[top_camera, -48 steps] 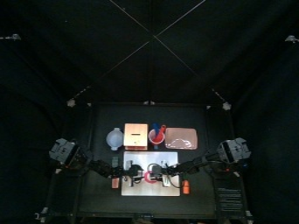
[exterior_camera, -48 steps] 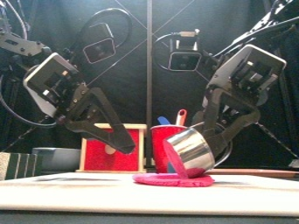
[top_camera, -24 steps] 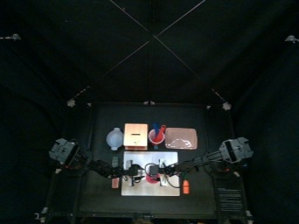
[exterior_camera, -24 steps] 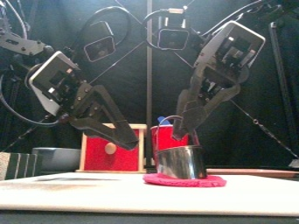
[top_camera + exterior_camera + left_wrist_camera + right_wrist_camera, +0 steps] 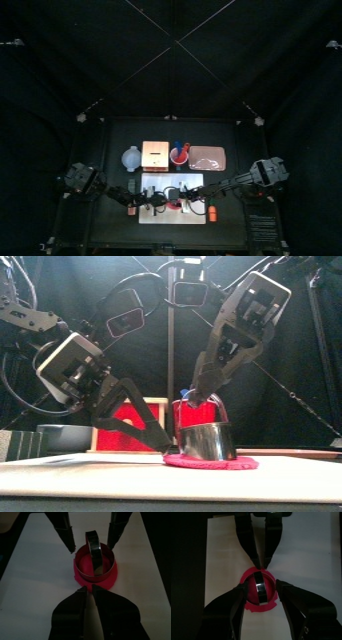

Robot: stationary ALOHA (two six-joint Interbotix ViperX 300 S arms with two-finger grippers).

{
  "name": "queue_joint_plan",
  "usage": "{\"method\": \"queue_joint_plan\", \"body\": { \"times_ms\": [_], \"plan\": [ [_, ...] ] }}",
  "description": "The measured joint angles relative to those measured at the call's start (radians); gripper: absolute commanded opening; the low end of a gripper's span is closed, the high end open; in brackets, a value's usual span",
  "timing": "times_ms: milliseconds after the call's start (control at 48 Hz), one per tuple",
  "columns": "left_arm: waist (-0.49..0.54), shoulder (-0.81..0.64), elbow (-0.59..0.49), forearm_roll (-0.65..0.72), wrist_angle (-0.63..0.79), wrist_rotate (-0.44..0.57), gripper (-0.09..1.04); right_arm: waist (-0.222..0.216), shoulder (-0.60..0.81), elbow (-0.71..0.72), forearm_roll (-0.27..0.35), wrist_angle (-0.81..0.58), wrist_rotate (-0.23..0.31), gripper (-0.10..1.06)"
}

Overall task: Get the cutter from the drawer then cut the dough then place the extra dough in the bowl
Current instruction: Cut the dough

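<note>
The cutter [image 5: 210, 440] stands upright on the dough [image 5: 207, 463] at board [image 5: 80, 478] centre, right fingers [image 5: 228, 612] open above it. Now lowers the left fingers [image 5: 70, 614], nearly closed, to the dough's 9 o'clock edge, likely to peel the extra.

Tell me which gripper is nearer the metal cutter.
Right. The right gripper straddles the cutter from above; the left gripper is low beside it, tips at the dough edge.

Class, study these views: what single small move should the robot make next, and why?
Probably close the right gripper on the cutter. It stands upright on the pink dough on the white board, right fingers open above it, and the left gripper is shut by the dough's edge.
</note>
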Motion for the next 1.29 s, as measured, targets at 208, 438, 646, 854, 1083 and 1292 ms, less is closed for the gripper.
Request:
{"method": "queue_joint_plan", "body": {
  "times_ms": [208,438,646,854,1083,1292],
  "plan": [
    [-0.005,0.008,-0.015,0.0,0.002,-0.002,0.56,-0.002,0.032,-0.008,0.0,0.015,0.0,0.85],
    [-0.011,0.017,-0.014,-0.008,0.0,-0.002,0.56,-0.003,0.041,-0.009,0.0,0.031,0.006,0.8],
    [-0.012,0.021,-0.015,-0.034,-0.002,-0.003,0.55,-0.002,0.041,-0.025,0.0,0.032,0.003,0.63],
    [-0.009,0.021,-0.015,-0.041,-0.003,-0.003,0.55,0.0,0.041,-0.035,-0.002,0.043,-0.002,0.51],
    [-0.006,0.026,-0.014,-0.041,-0.003,-0.003,0.55,-0.002,0.028,-0.064,-0.002,0.127,-0.003,0.49],
    [-0.006,0.028,-0.014,-0.043,-0.003,-0.002,0.55,-0.021,-0.071,-0.071,-0.031,0.17,0.006,0.49]
  ]
}}
